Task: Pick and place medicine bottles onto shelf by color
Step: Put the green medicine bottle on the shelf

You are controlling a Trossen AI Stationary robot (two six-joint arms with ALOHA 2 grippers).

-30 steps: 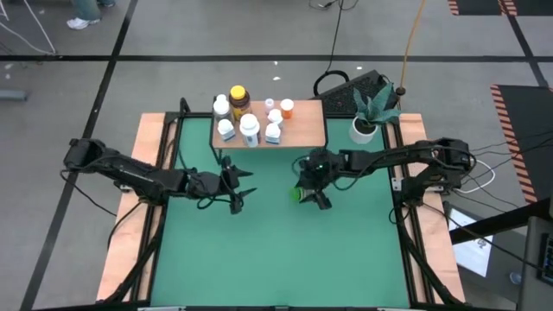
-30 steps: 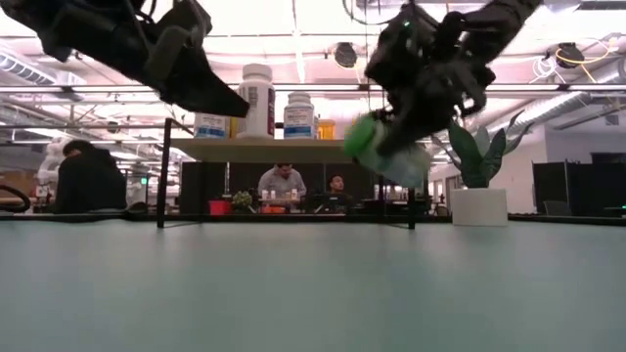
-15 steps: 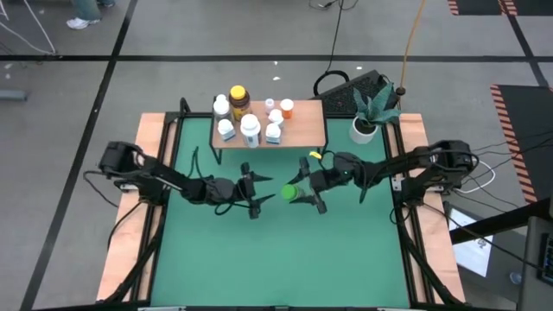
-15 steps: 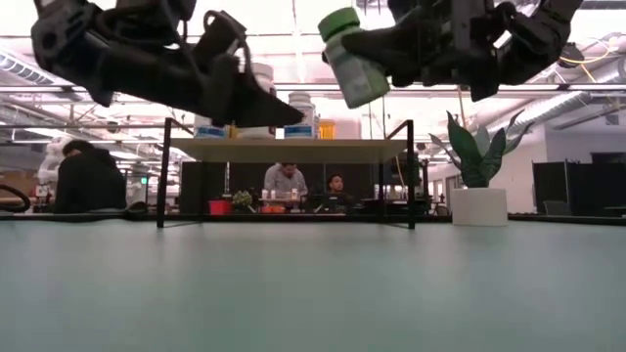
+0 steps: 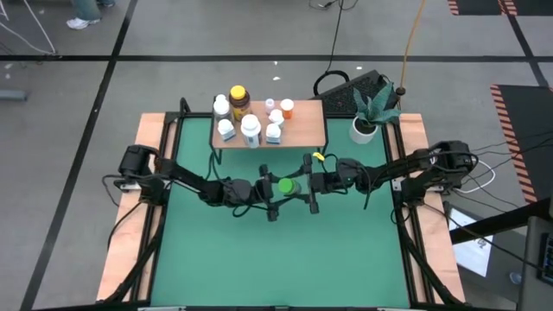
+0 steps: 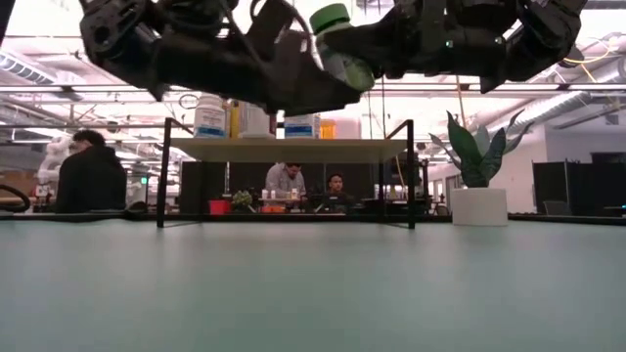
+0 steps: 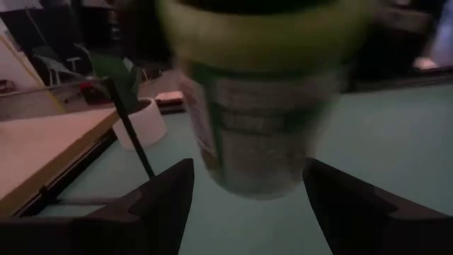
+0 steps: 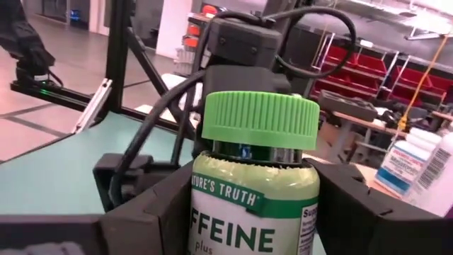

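The green bottle (image 5: 285, 186) hangs in the air above the middle of the green table (image 5: 276, 259), in front of the shelf (image 5: 302, 130), clamped in the right end effector (image 5: 298, 187). In the right wrist view its ribbed green cap (image 8: 260, 121) and label sit squarely between the two dark fingers (image 8: 361, 212), which press on its sides. The left end effector (image 5: 270, 192) meets it from the other side: its fingers (image 7: 159, 205) stand wide apart on either flank of the bottle's body (image 7: 262, 120), and whether they touch it cannot be told. In the low view both end effectors hang high above the table surface, with the capped bottle (image 6: 337, 39) tilted between them.

Outward from there, the two arms stretch in from the left and right edges of the table and meet at its centre. On the shelf stand eight bottles: one amber with a yellow lid (image 5: 239, 97), one small with an orange body (image 5: 287, 108), and six white ones, among them a taller one (image 5: 250, 130) at the front edge. One potted plant (image 5: 367, 117) stands beside the shelf's right end. In the low view three people (image 6: 284, 181) sit in the room behind.
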